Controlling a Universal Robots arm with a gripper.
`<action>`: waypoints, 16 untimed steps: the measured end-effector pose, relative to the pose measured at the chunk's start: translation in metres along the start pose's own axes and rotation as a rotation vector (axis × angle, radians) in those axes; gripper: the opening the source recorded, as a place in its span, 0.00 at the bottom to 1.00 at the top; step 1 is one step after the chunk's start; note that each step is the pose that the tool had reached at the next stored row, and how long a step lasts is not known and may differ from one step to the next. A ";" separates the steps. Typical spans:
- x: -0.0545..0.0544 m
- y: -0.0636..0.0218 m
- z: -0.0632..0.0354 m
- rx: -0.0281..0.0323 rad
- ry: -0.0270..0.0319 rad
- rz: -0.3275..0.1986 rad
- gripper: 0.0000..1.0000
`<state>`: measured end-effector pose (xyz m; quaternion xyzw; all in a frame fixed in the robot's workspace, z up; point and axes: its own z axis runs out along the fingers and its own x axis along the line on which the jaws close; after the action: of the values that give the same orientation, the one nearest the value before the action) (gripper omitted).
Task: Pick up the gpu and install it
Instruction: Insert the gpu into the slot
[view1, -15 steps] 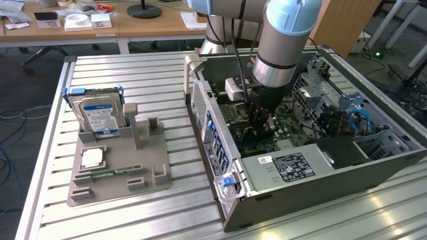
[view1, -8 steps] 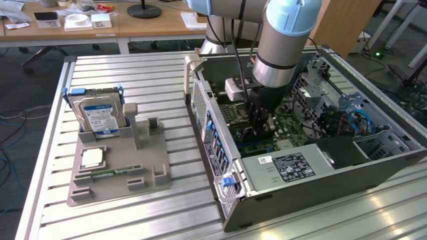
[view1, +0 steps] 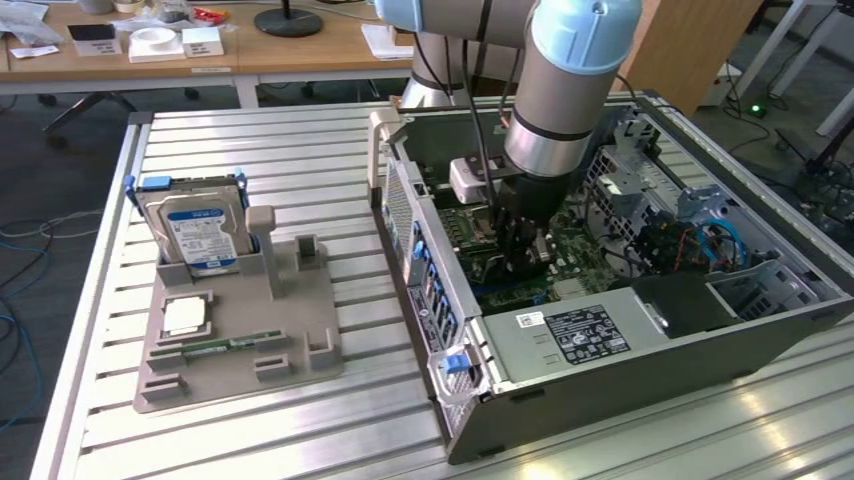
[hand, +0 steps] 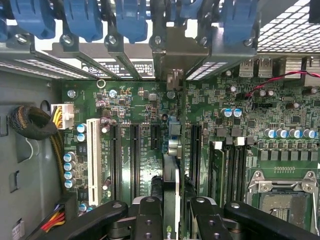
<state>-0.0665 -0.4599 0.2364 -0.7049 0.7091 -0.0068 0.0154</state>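
Note:
The gpu (hand: 171, 172) is a thin dark card seen edge-on in the wrist view, running up to its silver bracket (hand: 175, 50) at the case's rear slots. My gripper (hand: 171, 216) is shut on it, a black finger (hand: 147, 217) pressed against each side. The card stands upright over the green motherboard (hand: 140, 100), lined up with a black expansion slot between its neighbours. Whether it touches the slot I cannot tell. In the exterior view the gripper (view1: 521, 255) reaches down into the open computer case (view1: 461, 400), with the dark gpu (view1: 518, 280) under it.
Blue retention clips (hand: 80, 20) line the rear slots. Nearby are a white slot (hand: 91, 160), memory slots (hand: 235, 170) and the CPU socket (hand: 282, 197). A power supply (view1: 587, 335) fills the case's near end. On the exterior view's left, a grey holder (view1: 240, 340) carries a hard drive (view1: 198, 230).

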 end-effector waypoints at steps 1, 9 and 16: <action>0.000 0.0000 0.0000 0.0000 0.0001 0.000 0.26; 0.000 0.0001 0.0008 -0.0002 0.0006 0.000 0.26; 0.000 0.0009 0.0016 -0.0002 0.0005 0.000 0.26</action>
<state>-0.0674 -0.4599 0.2348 -0.7050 0.7090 -0.0069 0.0152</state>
